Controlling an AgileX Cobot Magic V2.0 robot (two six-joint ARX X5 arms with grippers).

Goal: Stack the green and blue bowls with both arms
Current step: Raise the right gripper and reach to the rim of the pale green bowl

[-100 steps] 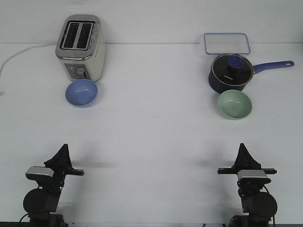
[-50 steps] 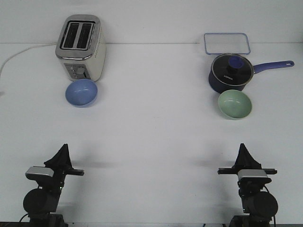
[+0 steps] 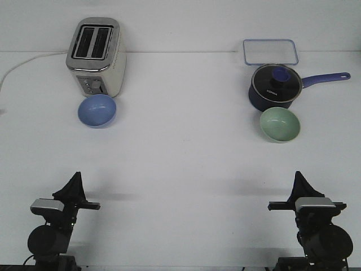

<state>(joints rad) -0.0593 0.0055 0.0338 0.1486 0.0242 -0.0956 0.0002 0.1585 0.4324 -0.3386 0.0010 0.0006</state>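
Front view takes in the whole white table (image 3: 180,169), with both arms at its near edge, the left one still, the right one rising. At the near left corner sits the left gripper (image 3: 75,179), its dark fingers pointing toward the far edge; they read as one tapered wedge, so whether they are parted or closed cannot be told, and nothing is held. Toward the far left corner stands a toaster (image 3: 96,56), its white cord (image 3: 22,62) trailing off to the left edge. Just in front of the toaster, touching or nearly touching its base, rests the blue bowl (image 3: 97,110), upright and empty. The middle of the table is bare. Toward the far right corner a clear lidded box (image 3: 270,52) lies flat against the far edge. Just in front of it sits the saucepan (image 3: 273,87), glass lid on, handle pointing to the right edge. The green bowl (image 3: 280,124) sits upright right against the near side of the saucepan. At the near right corner is the right gripper (image 3: 300,182), also a single dark wedge, its opening unreadable, holding nothing. Both bowls are well apart from each other and from the grippers.
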